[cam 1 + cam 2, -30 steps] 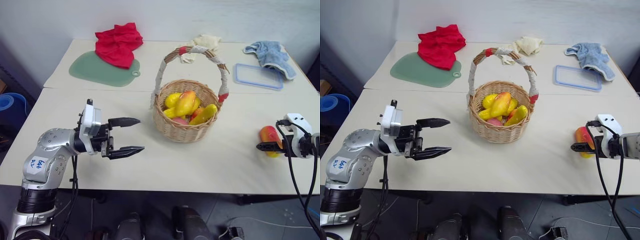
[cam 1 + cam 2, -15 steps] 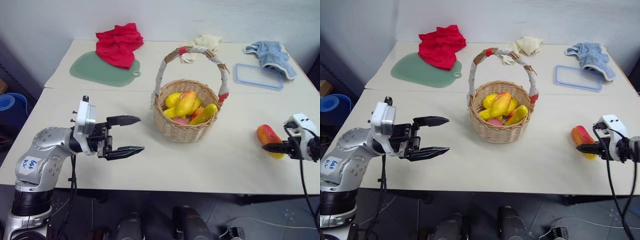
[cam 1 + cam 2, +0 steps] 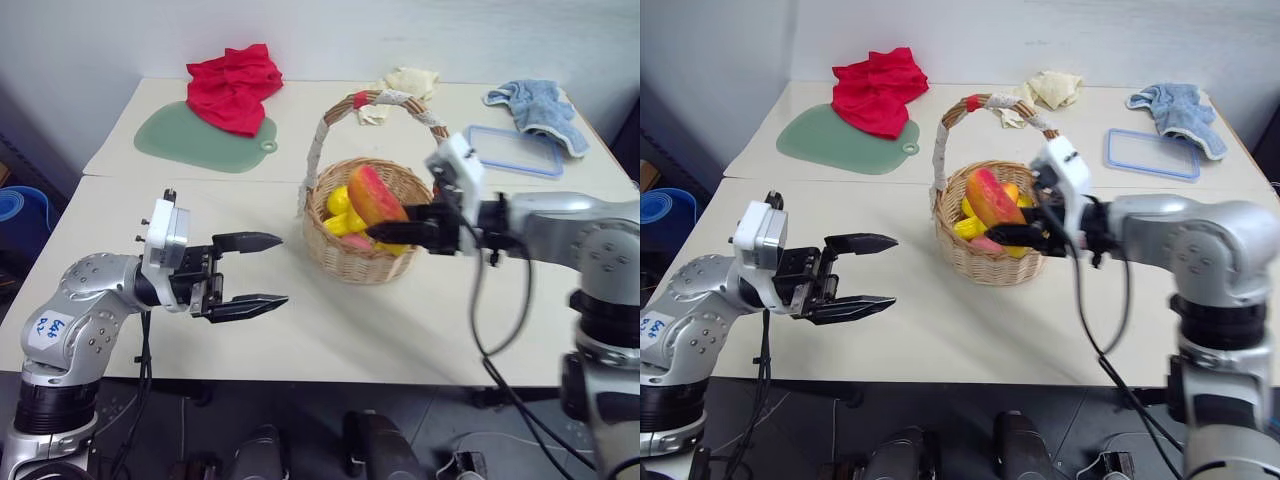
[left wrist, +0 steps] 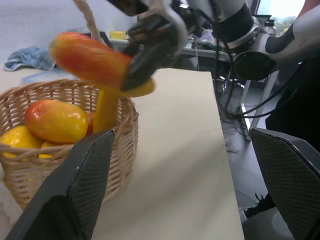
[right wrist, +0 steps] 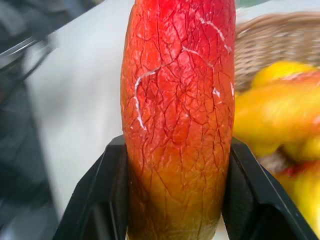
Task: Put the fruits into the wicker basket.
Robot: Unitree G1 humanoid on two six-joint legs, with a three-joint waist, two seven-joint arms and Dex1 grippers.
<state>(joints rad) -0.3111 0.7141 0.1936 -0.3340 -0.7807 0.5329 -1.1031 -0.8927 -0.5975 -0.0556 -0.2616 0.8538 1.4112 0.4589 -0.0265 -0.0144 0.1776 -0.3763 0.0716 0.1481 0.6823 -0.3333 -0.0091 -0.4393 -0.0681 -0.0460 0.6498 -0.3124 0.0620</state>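
The head stereo pair is looking forward and down over the table [image 3: 420, 330]. Each wrist camera is looking along its fingers; both are sharing the wicker basket [image 4: 60, 90] and held fruit [image 5: 180, 115], the right very near.

Red cloth [image 3: 236, 85] overlaps green mat [image 3: 190, 140]; blue towel [image 3: 535, 105] beside clear lid [image 3: 515, 152].

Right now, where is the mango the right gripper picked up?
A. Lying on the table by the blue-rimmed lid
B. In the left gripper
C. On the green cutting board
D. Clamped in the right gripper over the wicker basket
D: the right gripper clamps the mango above the wicker basket, not yet released.
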